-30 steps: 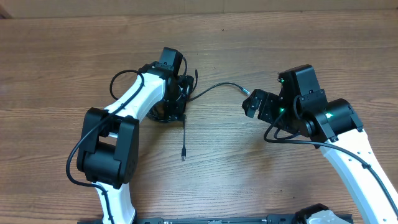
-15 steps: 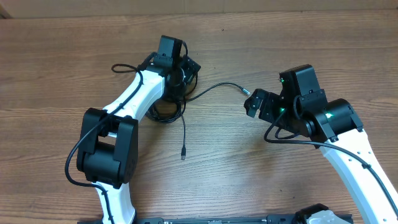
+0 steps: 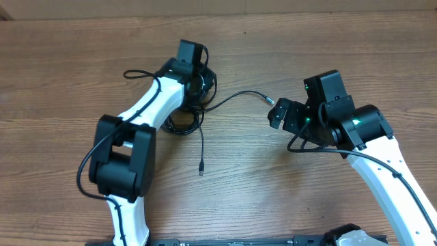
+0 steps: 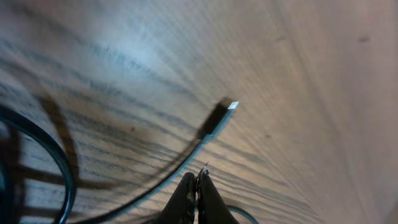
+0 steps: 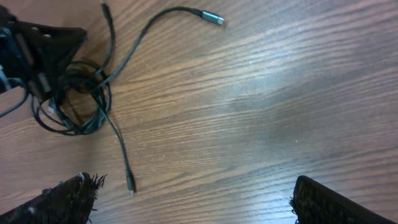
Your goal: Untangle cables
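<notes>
The cables lie as a black tangle [image 3: 183, 124] [image 5: 78, 102] on the wood table. One cord runs right to a silver plug [image 3: 270, 100] [image 5: 214, 17], another trails down to a small plug [image 3: 201, 171] [image 5: 129, 183]. My left gripper [image 3: 199, 83] [image 4: 198, 180] is shut at the tangle's upper edge. A thin cord with a plug [image 4: 219, 117] passes close beside its fingertips; I cannot tell whether a cord is pinched. My right gripper [image 3: 276, 113] [image 5: 193, 193] is open wide, just right of the silver plug, with nothing between its fingers.
The left arm's own thicker black wire [image 3: 136, 74] loops out to the left of its wrist. Bare wooden tabletop [image 3: 239, 178] lies between the two arms. The table's far edge [image 3: 287, 12] runs along the top.
The left gripper has shut and shifted a little toward the table's far edge, from over the tangle to its upper rim. The right arm has barely moved.
</notes>
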